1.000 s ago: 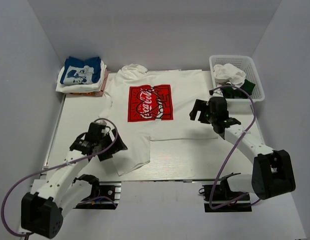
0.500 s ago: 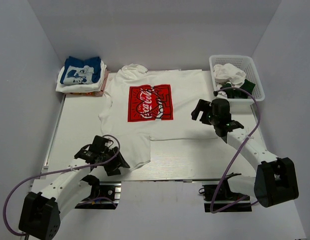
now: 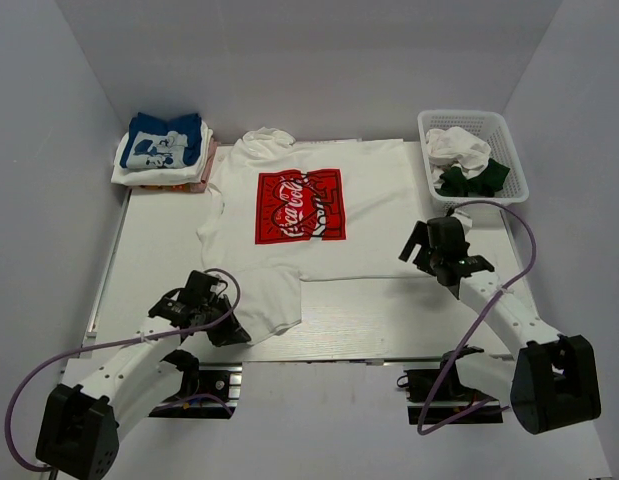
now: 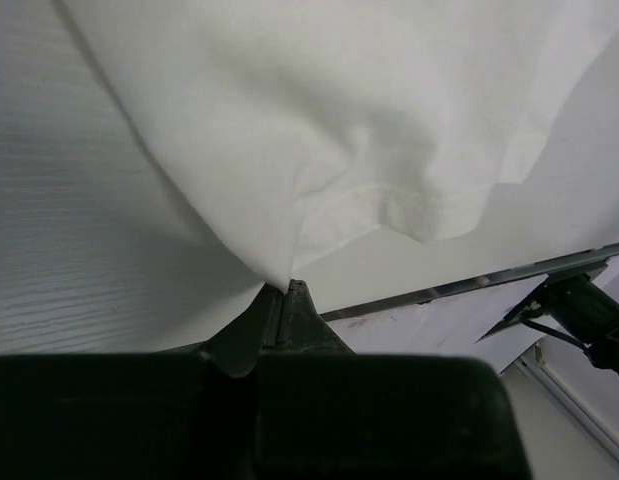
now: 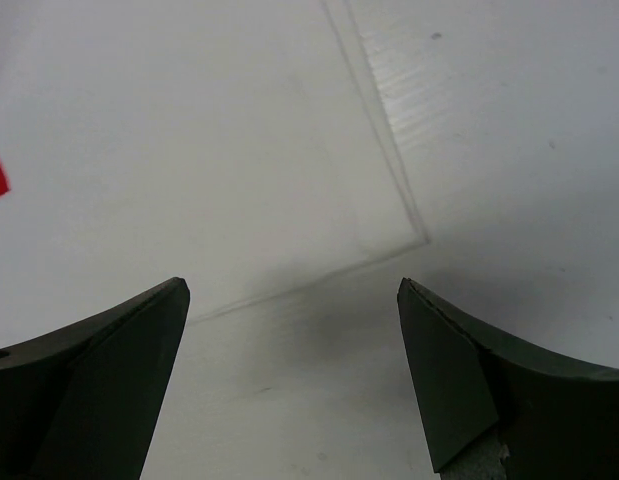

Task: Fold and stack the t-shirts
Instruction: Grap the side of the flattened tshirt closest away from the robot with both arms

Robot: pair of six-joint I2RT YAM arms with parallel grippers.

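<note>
The left gripper (image 4: 286, 290) is pinched tight on a fold at the near left edge of the one spread white shirt (image 3: 374, 190). The cloth rises from its tips and drapes away over the table (image 3: 389, 320). This hold sits close to the table's near edge, whose metal rail shows just beyond the hanging cloth in the left wrist view.

The right gripper (image 5: 294, 290) stands wide apart and holds nothing. It hovers above the shirt's near right corner, with hem and side edge meeting between its fingers and bare table beyond.

The shirt lies flat, red logo (image 3: 300, 205) up and collar at the left side. Bare table runs along its near edge on the right.

One stack (image 3: 161, 150) of folded shirts sits at the far left corner, just beside the shirt's sleeve: blue on top, white and orange-pink beneath. One basket (image 3: 469, 114) at the far right holds a white cloth (image 3: 457, 148) and a dark green cloth (image 3: 479, 178).
</note>
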